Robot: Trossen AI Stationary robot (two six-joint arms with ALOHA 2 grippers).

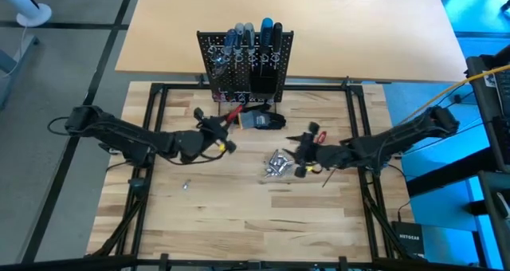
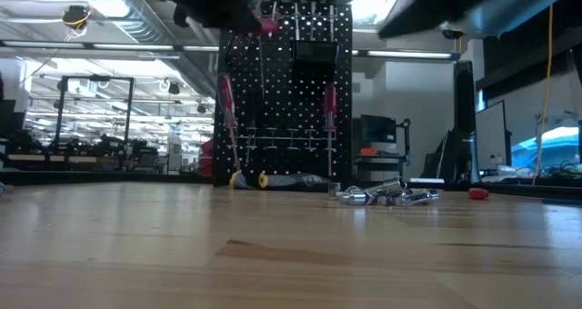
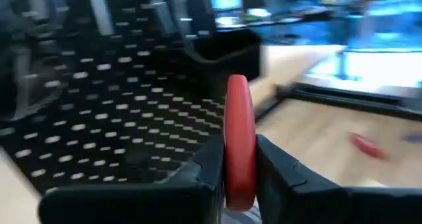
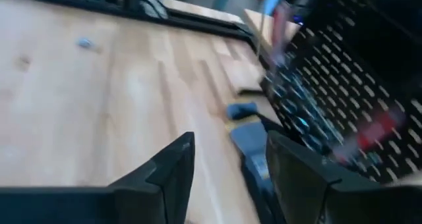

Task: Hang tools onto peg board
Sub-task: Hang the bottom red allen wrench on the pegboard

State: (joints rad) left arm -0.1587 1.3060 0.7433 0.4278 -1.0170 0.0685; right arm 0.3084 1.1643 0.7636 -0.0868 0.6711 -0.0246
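Observation:
The peg board [image 1: 245, 64] stands upright at the table's far side, with several screwdrivers [image 1: 253, 33] in its top holders. In the low view two red-handled ones [image 2: 227, 104] hang on its face. My left gripper [image 1: 220, 127], just in front of the board's left part, is shut on a red-handled screwdriver [image 1: 233, 113]. My right gripper [image 4: 227, 165] stands open above the table to the right, with nothing between its fingers. Shiny silver pieces [image 1: 277, 164] lie in a heap on the table near it. My left gripper pinches the screwdriver's red handle [image 3: 239, 151] between its two fingers [image 3: 212, 163]. It comes in about level from the table's near left, toward the board. The handle's end [image 3: 237, 85] sticks out past the fingertips. The screwdriver is lifted clear of the table [image 2: 269, 24].
A dark grey-black bundle [image 1: 263, 121] lies at the board's foot, between the two grippers. A small red piece [image 1: 321, 134] lies right of it, and one small silver piece [image 1: 185, 185] lies alone at the near left. A black frame [image 1: 155, 143] borders the work area.

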